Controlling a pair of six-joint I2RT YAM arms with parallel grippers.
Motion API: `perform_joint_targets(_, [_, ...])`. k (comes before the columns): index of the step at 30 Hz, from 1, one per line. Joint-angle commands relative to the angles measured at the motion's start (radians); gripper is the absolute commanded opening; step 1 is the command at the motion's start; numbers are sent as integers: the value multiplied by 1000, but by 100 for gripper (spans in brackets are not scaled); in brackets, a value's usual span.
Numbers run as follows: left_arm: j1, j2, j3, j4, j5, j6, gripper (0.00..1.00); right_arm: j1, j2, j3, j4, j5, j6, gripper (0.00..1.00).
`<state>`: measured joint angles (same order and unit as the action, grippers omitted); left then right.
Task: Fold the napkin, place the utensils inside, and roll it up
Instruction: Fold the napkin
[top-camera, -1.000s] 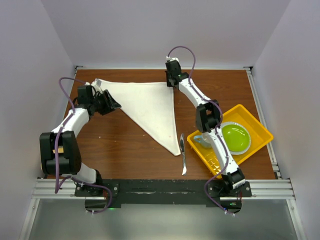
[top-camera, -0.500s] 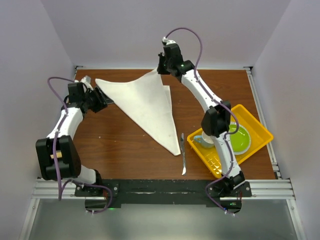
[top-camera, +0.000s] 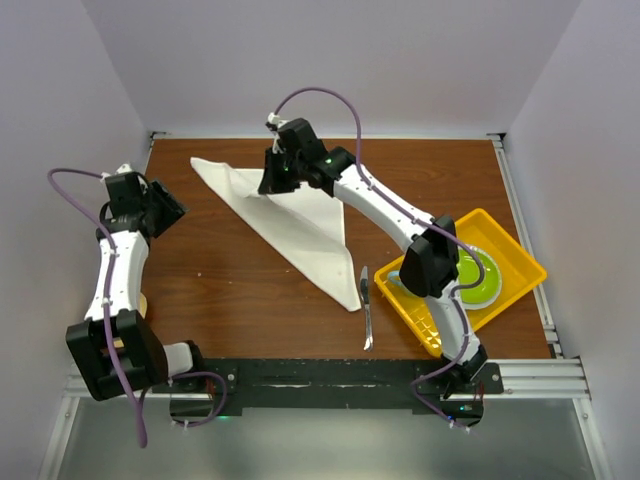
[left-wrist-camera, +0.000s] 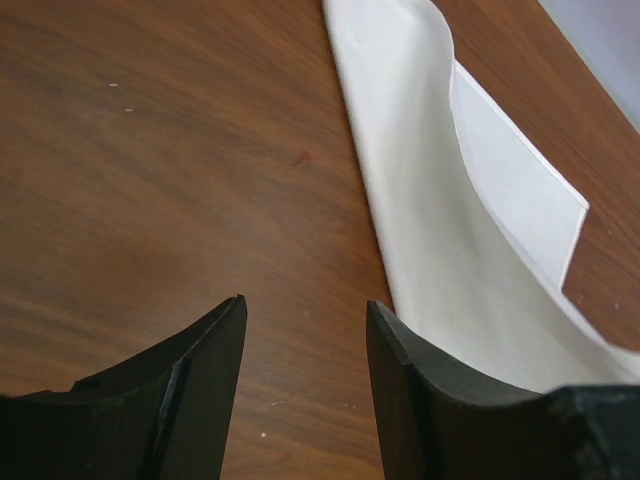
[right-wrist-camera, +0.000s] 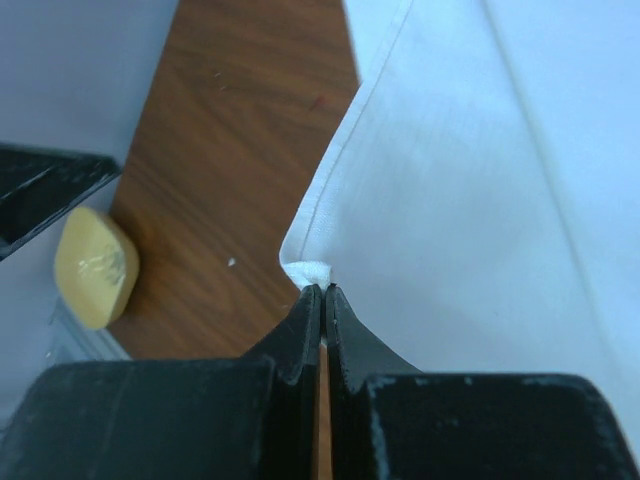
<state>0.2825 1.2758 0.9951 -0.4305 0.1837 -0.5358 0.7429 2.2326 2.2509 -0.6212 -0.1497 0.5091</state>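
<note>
The white napkin (top-camera: 305, 225) lies folded in a triangle on the wooden table, its point toward the knife (top-camera: 366, 306). My right gripper (top-camera: 272, 182) is shut on a corner of the napkin (right-wrist-camera: 470, 170) and holds it lifted over the cloth's back left part; its closed fingertips (right-wrist-camera: 322, 287) pinch the hemmed corner. My left gripper (top-camera: 170, 208) is open and empty, left of the napkin and apart from it. In the left wrist view the open gripper (left-wrist-camera: 305, 312) hovers over bare wood, with the napkin's (left-wrist-camera: 470, 220) raised fold to the right. The silver knife lies flat beside the tray.
A yellow tray (top-camera: 520, 262) at the right holds a green plate (top-camera: 472, 275) and a pale cup (top-camera: 396, 279). A small yellow object (right-wrist-camera: 95, 265) lies near the table's left edge. Walls close in the back and sides.
My right gripper has carried the napkin's back right corner up and leftward over the cloth. My left gripper has drawn back to the left.
</note>
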Motion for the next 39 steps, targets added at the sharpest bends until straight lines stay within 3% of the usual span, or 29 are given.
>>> perform_joint_targets(1, [24,-42,45,-86,-222,-41,56,64,-117,-36,28,-111,72,0])
perform_joint_targets(8, [44,-47,100,-157,-409,-73,57,156,-114,-82,118,-209,198,0])
perform_joint_targets(17, [46,-33,100,-137,-360,-47,57,243,-140,-313,432,-261,503,0])
perform_joint_targets(27, [60,-6,109,-113,-340,-20,57,274,-179,-490,687,-125,816,0])
perform_joint_targets(39, [86,20,120,-102,-311,14,58,348,-157,-553,819,-1,1078,0])
